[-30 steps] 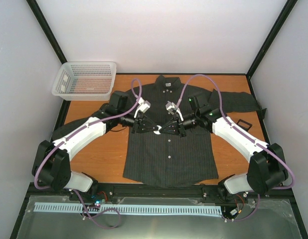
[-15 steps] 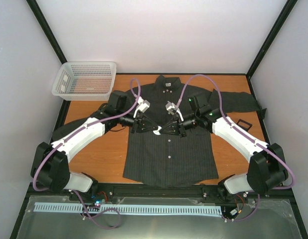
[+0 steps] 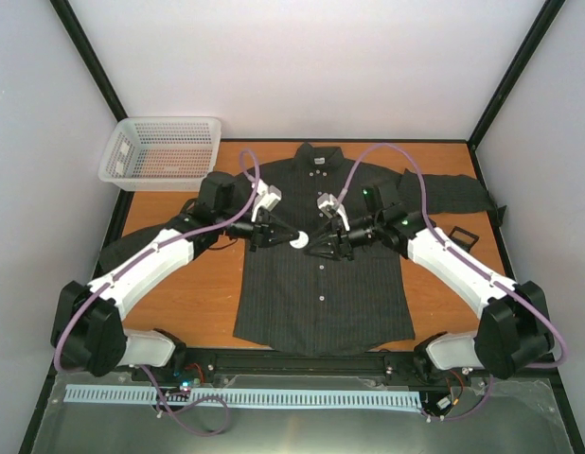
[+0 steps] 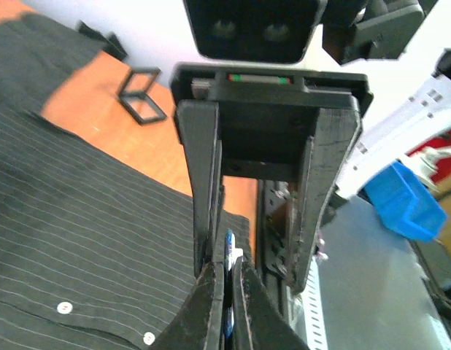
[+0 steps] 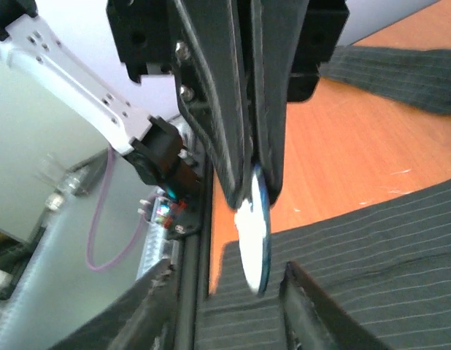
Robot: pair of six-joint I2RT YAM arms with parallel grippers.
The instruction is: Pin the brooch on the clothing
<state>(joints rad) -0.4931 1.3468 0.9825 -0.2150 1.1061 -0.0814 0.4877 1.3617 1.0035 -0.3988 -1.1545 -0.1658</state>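
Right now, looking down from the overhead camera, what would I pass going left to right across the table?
white mesh basket → left claw → brooch → right claw → small black frame

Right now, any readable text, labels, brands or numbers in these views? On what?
None can be read.
brooch: edge-on in both wrist views and a tiny white spot from above, so any print on it is unreadable.
clothing: no legible tag or label at this size.
basket: nothing legible, too small.
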